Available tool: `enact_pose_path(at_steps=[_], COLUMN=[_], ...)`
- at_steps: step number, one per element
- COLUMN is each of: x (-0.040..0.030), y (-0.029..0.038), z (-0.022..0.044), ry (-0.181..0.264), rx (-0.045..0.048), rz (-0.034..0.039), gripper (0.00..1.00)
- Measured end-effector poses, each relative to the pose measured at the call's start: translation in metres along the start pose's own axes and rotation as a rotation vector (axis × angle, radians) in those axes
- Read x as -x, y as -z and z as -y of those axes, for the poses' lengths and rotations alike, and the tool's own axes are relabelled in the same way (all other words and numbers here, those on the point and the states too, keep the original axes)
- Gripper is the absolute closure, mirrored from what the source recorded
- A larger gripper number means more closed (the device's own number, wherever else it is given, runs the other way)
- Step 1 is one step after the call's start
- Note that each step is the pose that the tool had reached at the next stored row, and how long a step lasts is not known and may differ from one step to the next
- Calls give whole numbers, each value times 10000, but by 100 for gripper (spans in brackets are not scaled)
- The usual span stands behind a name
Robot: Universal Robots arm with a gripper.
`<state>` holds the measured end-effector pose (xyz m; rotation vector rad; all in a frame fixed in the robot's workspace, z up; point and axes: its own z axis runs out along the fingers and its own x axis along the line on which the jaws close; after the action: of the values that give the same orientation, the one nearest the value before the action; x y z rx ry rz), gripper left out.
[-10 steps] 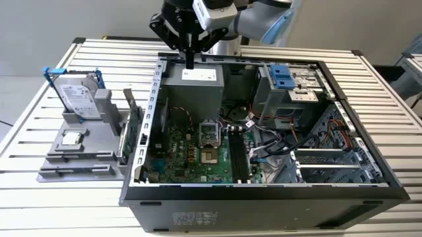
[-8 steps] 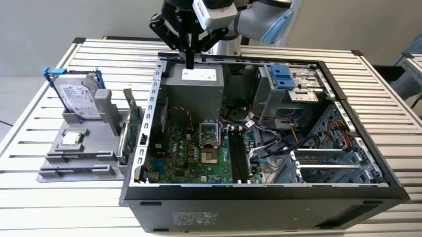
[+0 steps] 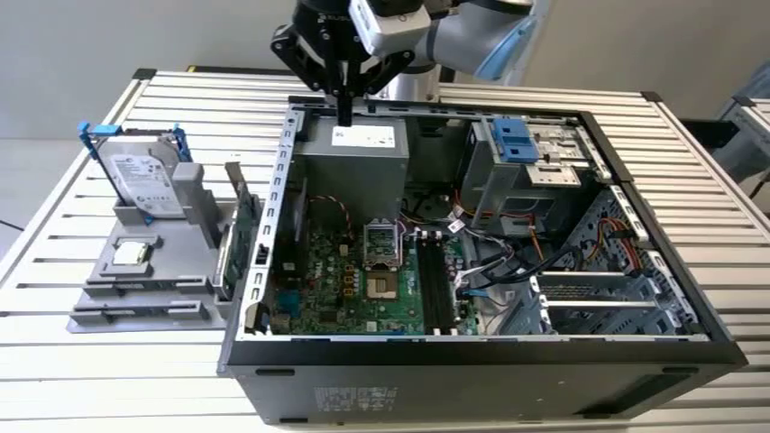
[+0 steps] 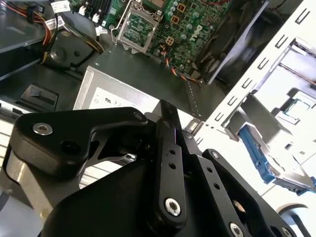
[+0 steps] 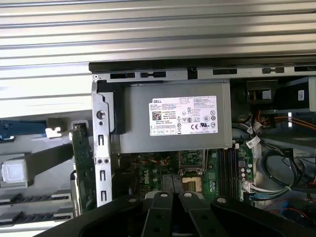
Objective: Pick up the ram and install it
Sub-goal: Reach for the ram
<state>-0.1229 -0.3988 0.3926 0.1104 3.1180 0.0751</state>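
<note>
- Slatted metal table is being used as the work surface; an open computer case is lying on it, with a gray holder just beside it on the exterior view's left.
- The gripper is being held over the power supply at the far end of the case. In both wrist views its fingers are being pressed together, with nothing carried between them.
- A hard drive and a green board are being stored on edge in the holder, the board between the drive and the case wall.
- The ram is being judged to sit in that holder, well apart from the gripper; whether the green board is the ram or a larger card cannot be told.
- Memory slots are being seen as dark strips on the motherboard; no module is being seen in any of them.
- On this showing, the pick-up is not yet being made, and the whole installing is being left to do.
</note>
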Motion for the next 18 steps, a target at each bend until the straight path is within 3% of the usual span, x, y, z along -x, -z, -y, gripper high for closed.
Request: enact_pose_path(at_steps=[18], x=[-82], y=[2], z=[6], ry=[40], rx=[0], rz=[-2], gripper=[100])
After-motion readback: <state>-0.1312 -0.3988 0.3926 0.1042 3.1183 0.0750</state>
